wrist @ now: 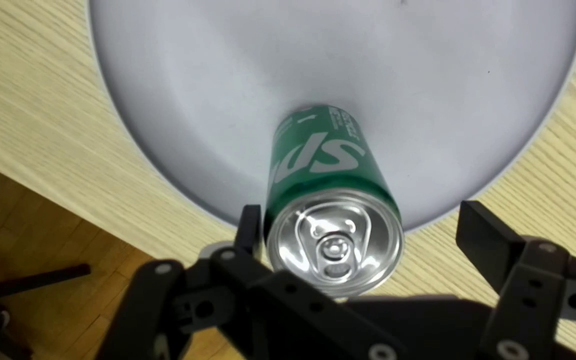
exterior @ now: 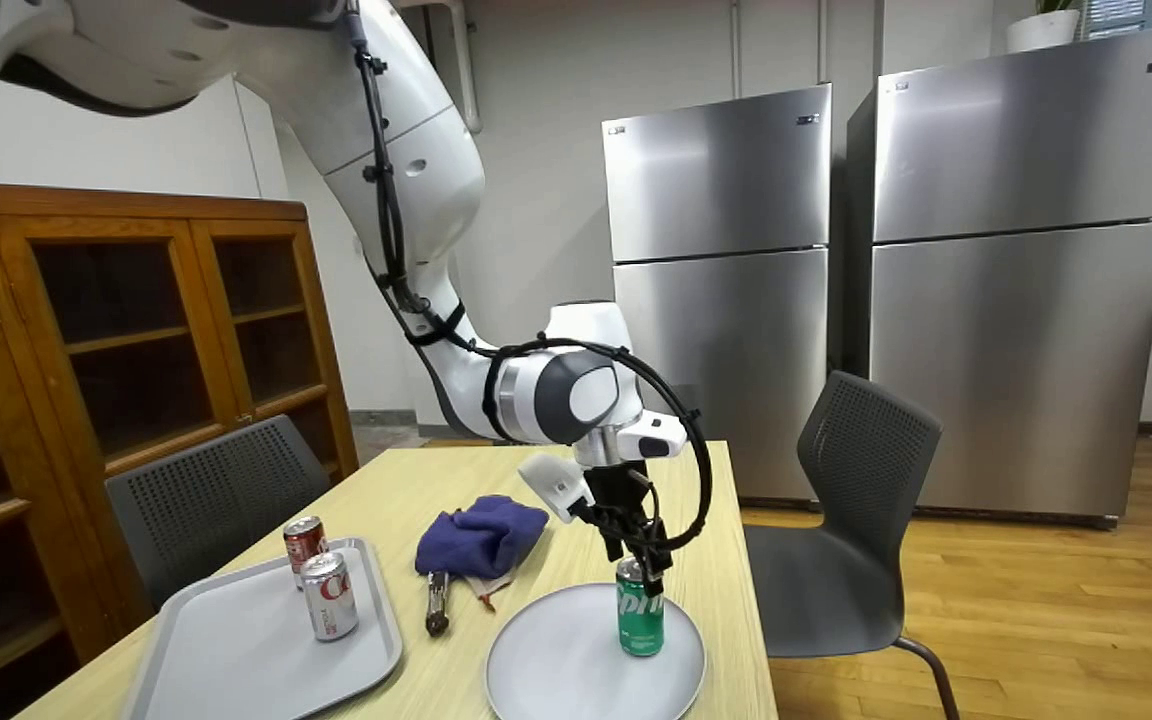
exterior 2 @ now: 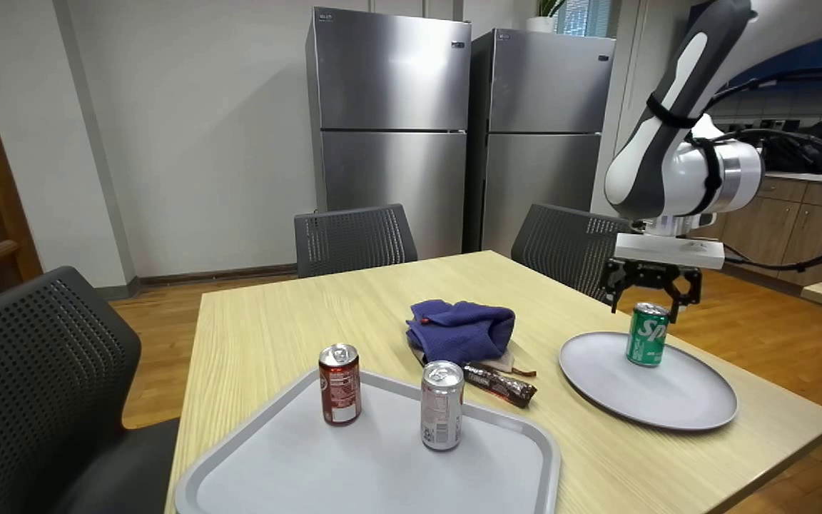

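Observation:
A green Sprite can point(wrist: 318, 155) stands upright on the round grey plate point(wrist: 193, 75). My gripper point(wrist: 363, 227) is open around the can's top, one finger on each side. In the wrist view the left finger point(wrist: 249, 227) is very close to the can, and whether it touches cannot be told. A wide gap separates the right finger point(wrist: 483, 240) from it. Both exterior views show the gripper point(exterior 2: 644, 313) pointing down over the can point(exterior 2: 646, 339), the fingertips around its upper part. The plate point(exterior: 546, 665) rests on the table near its edge.
A grey tray point(exterior 2: 297, 464) carries a red-brown can point(exterior 2: 340, 392) and a silver can point(exterior 2: 442, 407). Between tray and plate lie a crumpled blue cloth point(exterior 2: 461, 332) and a dark wrapped bar point(exterior 2: 500, 385). Chairs point(exterior: 836, 500) stand around the table point(exterior: 406, 475).

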### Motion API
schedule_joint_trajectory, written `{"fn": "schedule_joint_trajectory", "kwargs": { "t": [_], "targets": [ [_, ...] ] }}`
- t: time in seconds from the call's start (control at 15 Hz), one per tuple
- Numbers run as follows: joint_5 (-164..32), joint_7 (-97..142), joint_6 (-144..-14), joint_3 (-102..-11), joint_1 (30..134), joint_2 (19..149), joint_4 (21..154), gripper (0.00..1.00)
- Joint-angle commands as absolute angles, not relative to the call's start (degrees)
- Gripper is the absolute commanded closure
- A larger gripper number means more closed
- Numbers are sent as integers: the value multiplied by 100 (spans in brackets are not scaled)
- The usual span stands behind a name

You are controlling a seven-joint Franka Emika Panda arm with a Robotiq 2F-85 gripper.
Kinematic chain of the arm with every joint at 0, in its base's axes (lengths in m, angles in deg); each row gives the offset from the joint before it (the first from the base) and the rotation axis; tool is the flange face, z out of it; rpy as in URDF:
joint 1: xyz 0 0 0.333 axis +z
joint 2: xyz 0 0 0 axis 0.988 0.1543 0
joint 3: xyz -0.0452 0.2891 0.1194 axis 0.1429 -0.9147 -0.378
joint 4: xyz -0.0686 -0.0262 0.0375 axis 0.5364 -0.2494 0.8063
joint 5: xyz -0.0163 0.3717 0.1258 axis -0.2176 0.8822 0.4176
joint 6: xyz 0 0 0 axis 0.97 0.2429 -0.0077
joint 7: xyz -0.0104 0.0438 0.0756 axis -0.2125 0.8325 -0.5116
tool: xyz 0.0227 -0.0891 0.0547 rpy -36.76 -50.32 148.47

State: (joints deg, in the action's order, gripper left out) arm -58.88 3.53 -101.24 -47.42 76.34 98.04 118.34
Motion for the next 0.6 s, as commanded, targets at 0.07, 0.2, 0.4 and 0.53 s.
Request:
{"fn": "schedule_joint_trajectory", "kwargs": {
  "t": [0.07, 0.2, 0.4, 0.53],
  "targets": [
    [-5783, 530, -9885, -4773, 7574, 9804, 11727, 34],
    [-5800, 510, -9895, -4743, 7592, 9753, 11781, 51],
    [-5850, 472, -9933, -4699, 7662, 9640, 11894, 62],
    [-5926, 412, -9986, -4645, 7772, 9520, 12006, 62]
  ]
}}
